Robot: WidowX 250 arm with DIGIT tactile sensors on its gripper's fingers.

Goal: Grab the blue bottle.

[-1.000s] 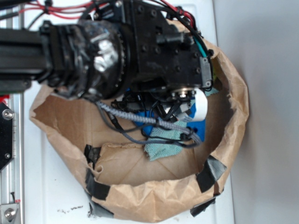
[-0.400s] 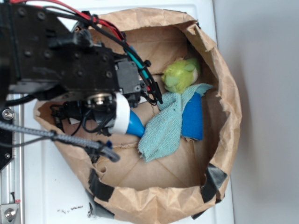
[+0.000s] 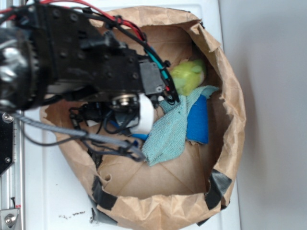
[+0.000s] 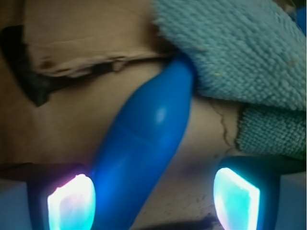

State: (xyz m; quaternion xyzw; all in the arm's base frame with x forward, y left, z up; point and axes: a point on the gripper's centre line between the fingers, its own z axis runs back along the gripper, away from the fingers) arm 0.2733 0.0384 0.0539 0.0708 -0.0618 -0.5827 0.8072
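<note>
my gripper (image 4: 153, 199): jaws wide open, nothing pinched
bottle (image 4: 144, 143): blue, lower middle of wrist view, right beside my left finger (image 4: 71, 203)
cloth (image 4: 240, 52): teal, upper right, covering the bottle's tip

We see a black arm (image 3: 81, 57) studded with small screws, red, black and teal cables (image 3: 144, 43) along it, a grey braided cord (image 3: 62, 132), and glowing pale pads (image 4: 236, 194).

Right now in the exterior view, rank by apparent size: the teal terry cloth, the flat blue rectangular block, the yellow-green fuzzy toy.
1. Teal terry cloth, clearly largest.
2. Flat blue rectangular block and yellow-green fuzzy toy: too close to rank; the cloth covers part of the block, the arm part of the toy.
</note>
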